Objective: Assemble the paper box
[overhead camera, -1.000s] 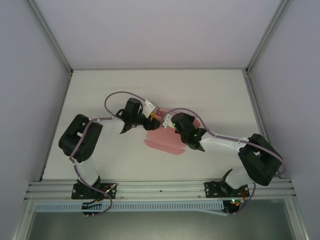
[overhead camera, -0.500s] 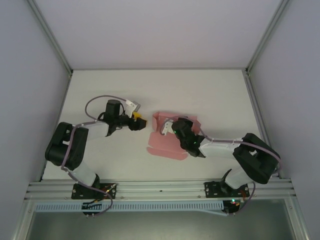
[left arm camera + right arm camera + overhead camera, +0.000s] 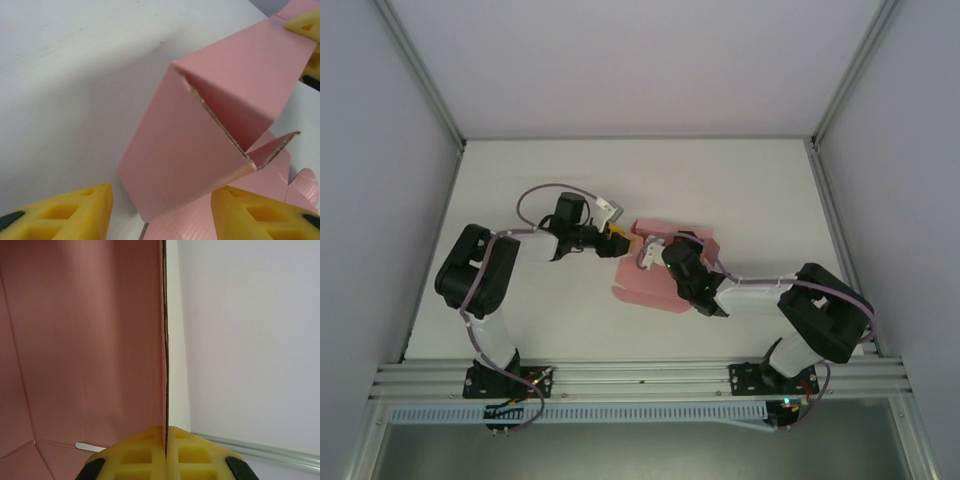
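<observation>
Pink card – the paper box point(image 3: 655, 285) – is seen half folded on the table point(image 3: 520, 190). The left gripper point(image 3: 160, 215), pulled away a moment ago, has been brought back to its left wall, half open and empty, so folding can go on; a raised flap is kept pinched by the right gripper point(image 3: 165, 452).

White tabletop point(image 3: 750, 180), matte, clean, evenly lit with soft shadows. Enclosure around it: plain white back panel point(image 3: 640, 60), pale grey left wall point(image 3: 370, 180) and right wall point(image 3: 910, 150), all bare. Aluminium extrusion posts run up the back corners, left point(image 3: 420, 70) and right point(image 3: 855, 70). Near edge has a stack of aluminium rails point(image 3: 640, 375), with a white slotted cable duct point(image 3: 640, 412) just below. Beneath that, a dull grey-green surface point(image 3: 640, 450). Light is diffuse, with no hard glare.
</observation>
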